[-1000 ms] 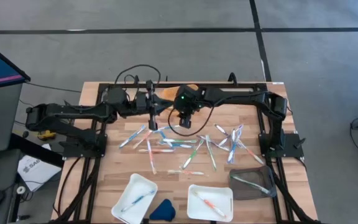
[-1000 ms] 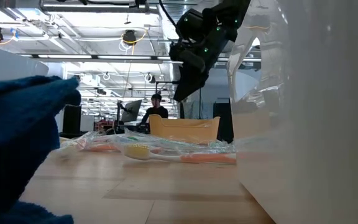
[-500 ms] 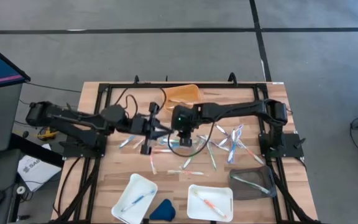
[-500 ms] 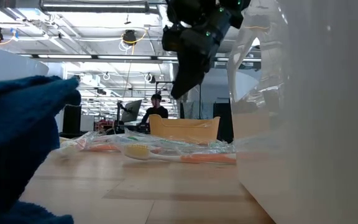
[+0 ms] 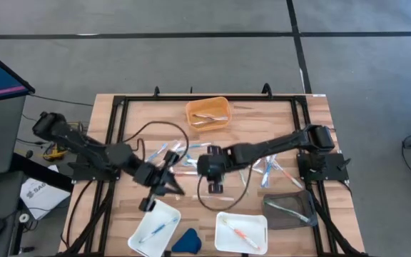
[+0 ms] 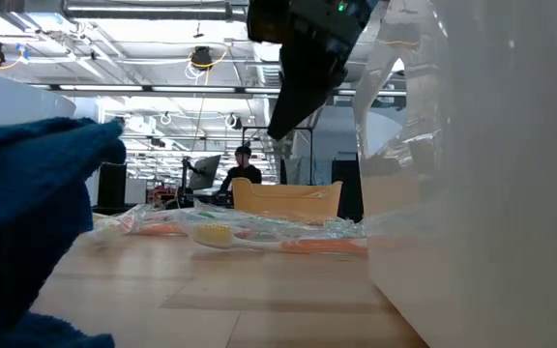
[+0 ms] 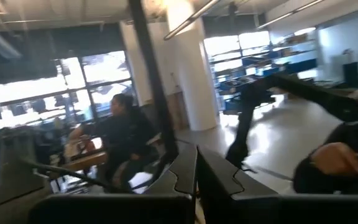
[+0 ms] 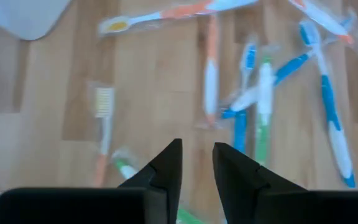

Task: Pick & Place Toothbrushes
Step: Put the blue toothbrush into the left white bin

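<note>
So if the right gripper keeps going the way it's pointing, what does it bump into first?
Probably the wooden tabletop. The right gripper points down at bare wood between a green toothbrush and an orange-and-white toothbrush; its slightly parted fingers look empty. Depth is hard to judge.

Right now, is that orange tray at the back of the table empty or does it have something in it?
Not empty. The high view shows the orange tray holding a couple of thin toothbrushes lying inside it.

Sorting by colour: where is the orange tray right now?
In the high view, the orange tray sits at the table's far edge, centred, beyond the scattered toothbrushes.
</note>
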Available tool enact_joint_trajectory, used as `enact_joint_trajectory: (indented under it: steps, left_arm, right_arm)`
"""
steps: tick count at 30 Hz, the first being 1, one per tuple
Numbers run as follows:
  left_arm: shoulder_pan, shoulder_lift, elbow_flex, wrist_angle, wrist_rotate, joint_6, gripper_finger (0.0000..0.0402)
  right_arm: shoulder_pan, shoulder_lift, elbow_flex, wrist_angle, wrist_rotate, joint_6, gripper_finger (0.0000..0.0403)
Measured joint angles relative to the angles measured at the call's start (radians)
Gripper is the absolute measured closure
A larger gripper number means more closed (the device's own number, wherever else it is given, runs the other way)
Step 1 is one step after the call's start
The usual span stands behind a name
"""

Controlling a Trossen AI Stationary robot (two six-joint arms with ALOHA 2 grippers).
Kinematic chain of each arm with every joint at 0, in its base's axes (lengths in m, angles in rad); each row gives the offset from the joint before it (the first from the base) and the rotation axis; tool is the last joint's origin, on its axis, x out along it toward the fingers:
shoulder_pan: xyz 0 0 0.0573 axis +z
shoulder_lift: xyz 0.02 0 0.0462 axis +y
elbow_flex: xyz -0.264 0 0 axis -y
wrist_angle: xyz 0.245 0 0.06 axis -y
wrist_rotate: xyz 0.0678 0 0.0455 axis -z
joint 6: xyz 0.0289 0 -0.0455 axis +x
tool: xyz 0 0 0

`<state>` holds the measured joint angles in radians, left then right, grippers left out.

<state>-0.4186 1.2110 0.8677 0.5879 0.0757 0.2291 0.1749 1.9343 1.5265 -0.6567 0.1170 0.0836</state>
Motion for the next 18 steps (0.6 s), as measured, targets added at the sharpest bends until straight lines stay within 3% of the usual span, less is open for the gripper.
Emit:
enact_joint_trajectory:
  steps: [7, 12, 15, 18]
  left_arm:
    - [-0.097, 0.032, 0.001, 0.073, -0.005, 0.008, 0.0396]
    - [-0.105, 0.034, 0.001, 0.076, -0.040, 0.035, 0.0396]
    - [-0.103, 0.034, 0.001, 0.071, -0.072, 0.037, 0.0396]
    - [-0.104, 0.034, 0.001, 0.066, -0.098, 0.056, 0.0396]
  right_arm:
    - [0.128, -0.043, -0.001, -0.025, 0.130, 0.031, 0.0350]
    - [0.225, -0.136, -0.026, -0.027, 0.363, 0.018, 0.0378]
    - [0.277, -0.231, -0.117, 0.079, 0.496, -0.014, 0.0396]
    - [0.300, -0.348, -0.262, 0.266, 0.506, -0.083, 0.0400]
